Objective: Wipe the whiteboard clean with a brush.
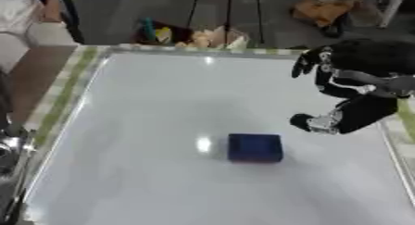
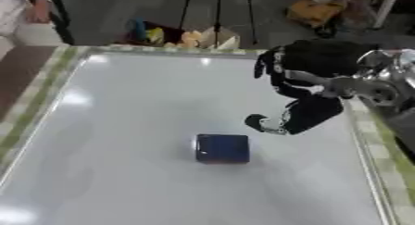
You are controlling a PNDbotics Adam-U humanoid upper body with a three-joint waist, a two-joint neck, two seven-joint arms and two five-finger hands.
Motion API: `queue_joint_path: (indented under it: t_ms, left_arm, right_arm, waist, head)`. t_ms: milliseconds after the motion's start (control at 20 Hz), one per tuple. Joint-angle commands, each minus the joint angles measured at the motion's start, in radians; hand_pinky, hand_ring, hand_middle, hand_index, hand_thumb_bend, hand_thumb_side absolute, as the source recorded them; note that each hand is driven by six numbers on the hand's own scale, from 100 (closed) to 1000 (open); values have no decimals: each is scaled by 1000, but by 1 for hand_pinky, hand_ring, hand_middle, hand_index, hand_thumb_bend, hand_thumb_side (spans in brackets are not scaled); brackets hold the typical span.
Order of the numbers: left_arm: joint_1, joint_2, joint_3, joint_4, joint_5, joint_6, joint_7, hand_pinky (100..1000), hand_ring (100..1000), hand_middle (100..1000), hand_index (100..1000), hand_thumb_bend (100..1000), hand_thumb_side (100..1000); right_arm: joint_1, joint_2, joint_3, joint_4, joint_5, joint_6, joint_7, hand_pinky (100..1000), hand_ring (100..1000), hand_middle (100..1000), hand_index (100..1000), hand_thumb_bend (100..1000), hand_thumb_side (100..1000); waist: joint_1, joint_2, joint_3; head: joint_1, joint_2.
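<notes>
Your right hand (image 1: 320,122) hangs with fingers (image 1: 301,121) slack and holding nothing, just clear of the blue brush (image 1: 254,147) at its seven o'clock. The brush lies flat mid-whiteboard (image 1: 146,127).

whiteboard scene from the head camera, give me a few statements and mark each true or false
1. The dark blue rectangular brush lies flat on the white glossy whiteboard. True.
2. The robot's right hand is holding the brush. False: it is above and to the right of the brush, apart from it.
3. The brush sits in the board's far left corner. False: it is near the middle.
4. A cluster of coloured items lies beyond the board's far edge. True.
5. The board shows heavy black writing. False: none is visible.
</notes>
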Motion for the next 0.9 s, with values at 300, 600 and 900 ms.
queue_joint_path:
  t_ms: [300, 600, 900]
  left_arm:
    - [-16, 3, -2, -17, 7, -1, -4, 696, 815, 746, 786, 237, 989]
    - [-15, 2, -1, -17, 7, -1, -4, 696, 815, 747, 786, 237, 989]
    - [-12, 3, -1, -17, 7, 0, -4, 696, 815, 747, 785, 237, 989]
  right_arm:
    - [-43, 54, 15, 83, 16, -37, 36, 831, 804, 793, 101, 448, 822]
    - [-60, 96, 25, 107, 33, -48, 47, 830, 803, 792, 102, 424, 826]
    - [-62, 124, 39, 124, 43, -50, 73, 830, 806, 795, 108, 424, 830]
  waist:
    - [-1, -19, 5]
    - [3, -19, 4]
    - [6, -20, -1]
  head:
    - [0, 4]
    - [-2, 6]
    - [0, 9]
